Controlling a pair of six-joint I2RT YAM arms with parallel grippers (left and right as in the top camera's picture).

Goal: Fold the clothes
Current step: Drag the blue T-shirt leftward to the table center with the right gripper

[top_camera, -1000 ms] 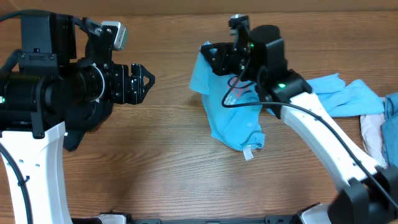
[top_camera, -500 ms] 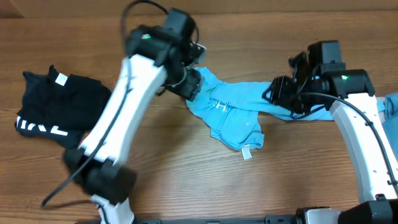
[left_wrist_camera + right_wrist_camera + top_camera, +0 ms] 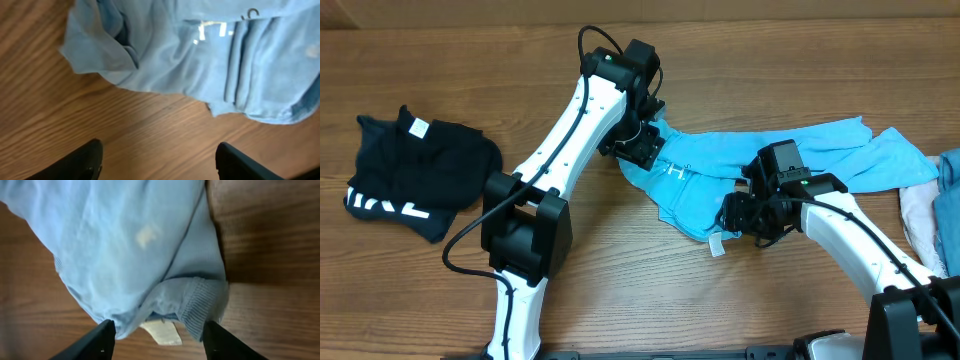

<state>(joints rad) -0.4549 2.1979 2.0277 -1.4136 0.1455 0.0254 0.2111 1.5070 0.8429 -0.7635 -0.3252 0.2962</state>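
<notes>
The left gripper (image 3: 642, 152) is seen spread open at the upper left edge of the light blue garment (image 3: 720, 170). Nothing is held, and bare wood is shown between its fingers (image 3: 85, 162). The right gripper (image 3: 733, 215) is likewise held open, and the ribbed hem (image 3: 200, 305) and white label (image 3: 161, 332) at the lower corner are seen between its fingers. The garment is spread rumpled across the middle of the table (image 3: 620, 290), with sleeves stretched rightward. Bare wood is left in front, and between it and the black garment (image 3: 420, 175) at the left.
</notes>
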